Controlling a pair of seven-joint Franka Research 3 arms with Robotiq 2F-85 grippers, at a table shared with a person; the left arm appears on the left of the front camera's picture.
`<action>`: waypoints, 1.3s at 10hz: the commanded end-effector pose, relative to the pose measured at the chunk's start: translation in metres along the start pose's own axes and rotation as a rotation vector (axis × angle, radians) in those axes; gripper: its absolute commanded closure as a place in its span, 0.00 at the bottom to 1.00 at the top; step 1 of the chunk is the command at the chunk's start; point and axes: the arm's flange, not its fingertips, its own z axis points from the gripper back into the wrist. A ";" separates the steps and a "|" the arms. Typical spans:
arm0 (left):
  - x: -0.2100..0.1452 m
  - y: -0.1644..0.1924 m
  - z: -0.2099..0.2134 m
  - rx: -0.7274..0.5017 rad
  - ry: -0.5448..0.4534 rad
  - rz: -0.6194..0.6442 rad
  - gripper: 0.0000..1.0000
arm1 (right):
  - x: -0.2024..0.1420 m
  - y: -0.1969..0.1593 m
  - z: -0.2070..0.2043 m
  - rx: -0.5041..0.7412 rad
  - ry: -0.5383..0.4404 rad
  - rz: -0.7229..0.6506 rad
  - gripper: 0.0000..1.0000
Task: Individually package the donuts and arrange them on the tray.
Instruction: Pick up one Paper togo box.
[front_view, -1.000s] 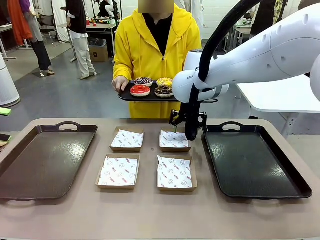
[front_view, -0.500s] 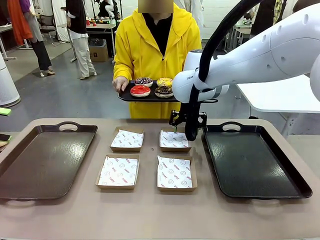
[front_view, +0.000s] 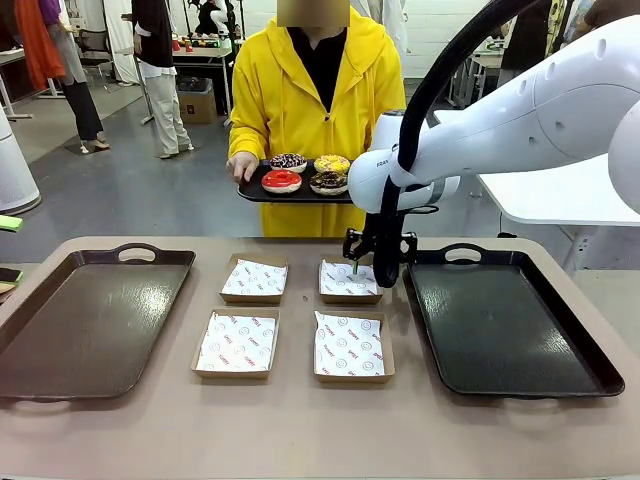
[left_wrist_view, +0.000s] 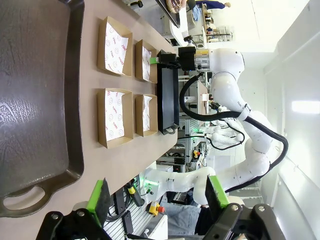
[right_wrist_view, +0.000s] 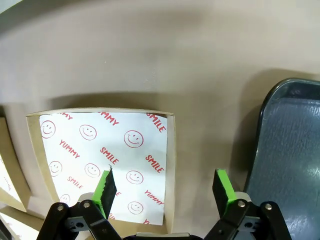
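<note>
The table (front_view: 300, 430) carries two dark trays, both bare. The right tray (front_view: 500, 330) lies just beside the right gripper (front_view: 370, 274) and the left tray (front_view: 90, 330) is well off past the boxes. All four paper-lined boxes (front_view: 292, 315) sit empty, so by my reading nothing is packaged yet and every step is left. The donuts (front_view: 306, 172) are far beyond and above the fingertips, on a black tray (front_view: 250, 192) held by the person across the table. The right arm (front_view: 520, 110) reaches across the middle, wrist turned straight down over the far right box (front_view: 349, 281). Its fingers (right_wrist_view: 107, 187) stand apart with nothing held, one above the paper and the other above bare table, with the box's right wall (right_wrist_view: 171, 165) between them. The left gripper (left_wrist_view: 157, 192) is spread wide and empty.
</note>
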 end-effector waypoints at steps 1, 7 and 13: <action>0.000 -0.001 0.001 -0.011 -0.006 -0.005 0.00 | 0.005 -0.003 -0.002 0.042 0.007 0.026 0.51; 0.000 -0.001 0.001 -0.011 -0.006 -0.005 0.00 | 0.006 -0.005 -0.004 0.037 0.032 0.010 0.98; 0.000 -0.001 0.001 -0.011 -0.006 -0.005 0.00 | 0.006 -0.007 -0.006 0.034 0.030 -0.031 1.00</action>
